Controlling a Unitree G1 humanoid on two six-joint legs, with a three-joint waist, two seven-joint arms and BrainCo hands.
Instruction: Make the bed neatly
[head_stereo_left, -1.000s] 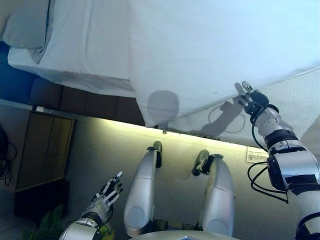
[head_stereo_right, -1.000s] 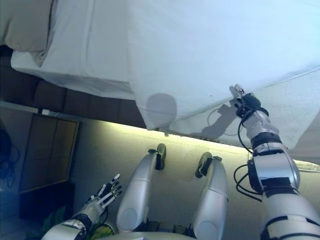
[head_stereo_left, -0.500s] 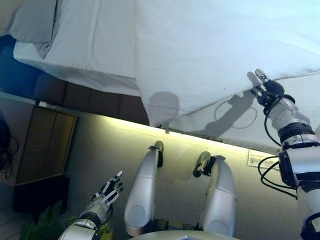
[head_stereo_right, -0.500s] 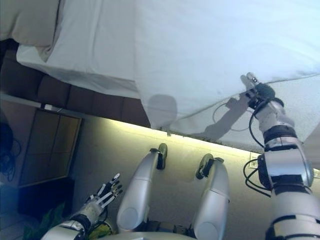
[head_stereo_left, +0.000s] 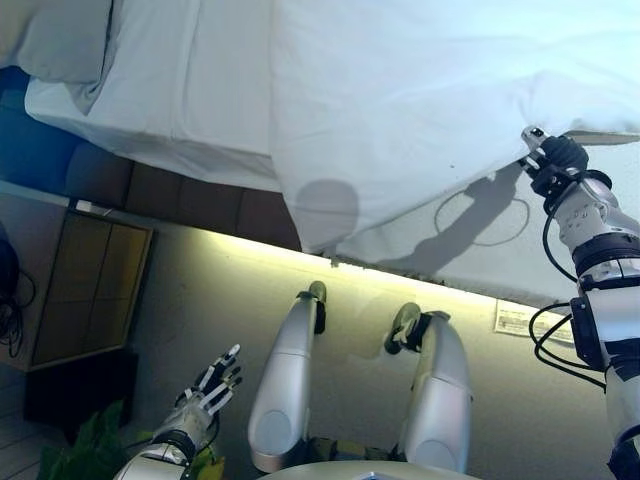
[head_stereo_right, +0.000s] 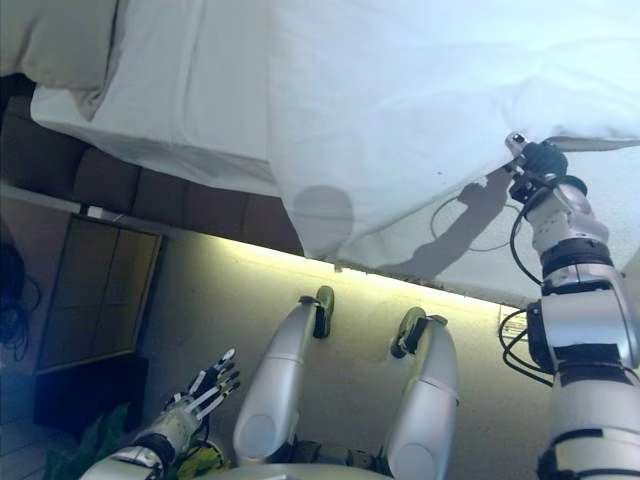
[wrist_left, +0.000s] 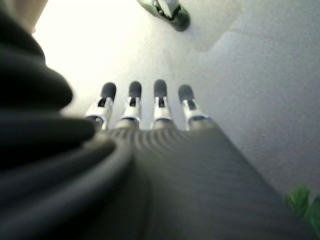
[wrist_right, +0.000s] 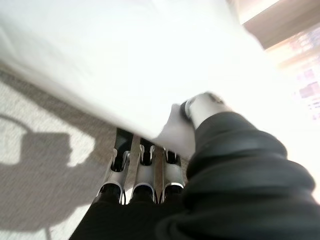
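Note:
A white duvet (head_stereo_left: 420, 90) covers the bed and hangs over its near side, ending in a corner (head_stereo_left: 310, 240) above the floor. My right hand (head_stereo_left: 556, 162) is at the duvet's lower edge on the right. In the right wrist view its fingers (wrist_right: 142, 172) run under the cloth and its thumb (wrist_right: 206, 106) presses a bunched fold of duvet (wrist_right: 120, 65) against them. The white sheet (head_stereo_left: 180, 90) and a pillow (head_stereo_left: 60, 45) show at the left. My left hand (head_stereo_left: 212, 383) hangs low at the lower left, fingers (wrist_left: 132, 102) straight, holding nothing.
The dark bed base (head_stereo_left: 150, 190) runs under the sheet at the left. A wooden bedside cabinet (head_stereo_left: 85, 290) stands beside it. A green plant (head_stereo_left: 85, 450) sits by my left arm, and a white paper (head_stereo_left: 520, 318) lies on the floor at the right.
My right hand has moved to the right and slightly farther away, and is closing on the duvet's lower edge. The left hand has stayed low.

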